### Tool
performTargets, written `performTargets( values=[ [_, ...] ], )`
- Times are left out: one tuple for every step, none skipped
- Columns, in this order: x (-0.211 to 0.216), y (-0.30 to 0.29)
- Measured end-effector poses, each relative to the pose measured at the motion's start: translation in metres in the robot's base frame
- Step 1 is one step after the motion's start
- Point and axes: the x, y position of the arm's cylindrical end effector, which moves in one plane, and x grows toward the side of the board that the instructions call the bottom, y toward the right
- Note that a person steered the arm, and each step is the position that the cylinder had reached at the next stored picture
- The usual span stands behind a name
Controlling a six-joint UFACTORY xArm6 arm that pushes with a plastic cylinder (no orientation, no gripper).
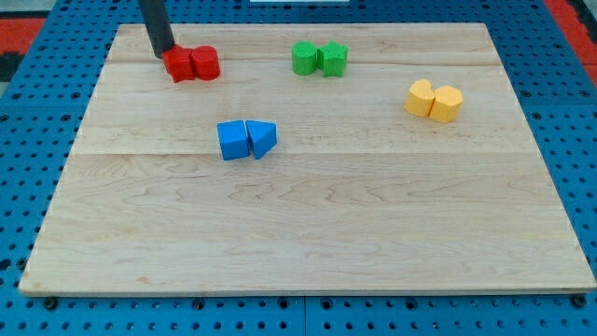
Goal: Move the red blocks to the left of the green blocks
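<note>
my tip (165,52) sits in the upper left of the frame, touching the red blocks (192,64) on their upper-left side; there are no jaws, just a rod holding nothing; the pair lies well left of the green blocks (319,58); a further push rightward could undo that; two red, two green, two blue blocks (246,140), two yellow blocks (435,100).

On the board (308,233), the red blocks (191,64) sit at the view's top left with the tip (164,53) touching their left side, the green blocks (319,58) to their right, the yellow blocks (435,100) further right, and the blue blocks (246,139) below.
</note>
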Motion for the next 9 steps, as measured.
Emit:
performTargets(
  values=[
    [0.002, -0.022],
    [0.024, -0.018],
    [0.038, -0.014],
    [0.030, 0.030],
    [0.033, 0.065],
    [0.034, 0.081],
    [0.034, 0.064],
    [0.060, 0.088],
    [0.069, 0.097]
  ],
)
